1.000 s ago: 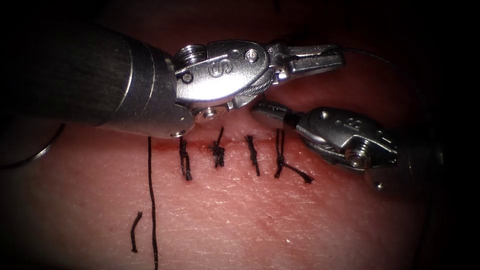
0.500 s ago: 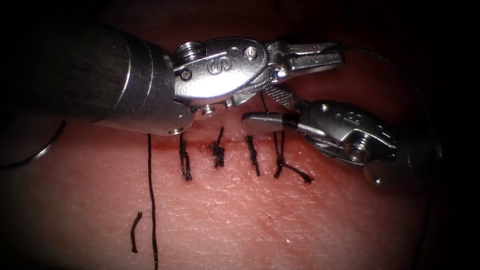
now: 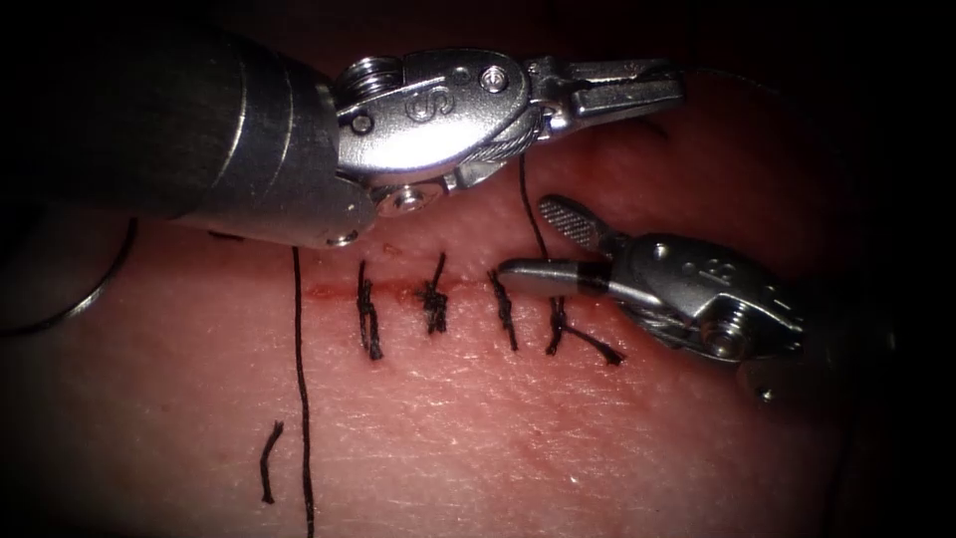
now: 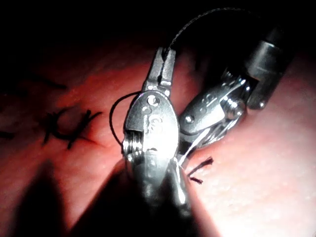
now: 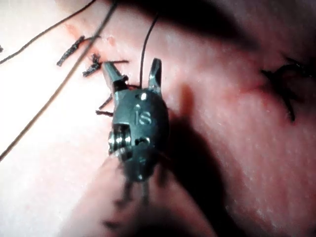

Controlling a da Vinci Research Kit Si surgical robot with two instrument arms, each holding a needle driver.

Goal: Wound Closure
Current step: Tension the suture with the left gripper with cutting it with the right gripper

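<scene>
the thread (image 3: 531, 214) rises slack from the rightmost stitch (image 3: 556, 324), passing between the right tool (image 3: 543, 239)'s spread jaws, to the left tool (image 3: 662, 88) pinching it above; best get that strand taut and centred between the blades.

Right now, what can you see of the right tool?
The right tool is a small, shiny metal needle driver with a wristed head. It comes in from the right and lies low over the tissue, beside the rightmost stitch. Its jaws are open, one ridged face turned up. The thread runs up between them to the left tool; they grip nothing.
</scene>
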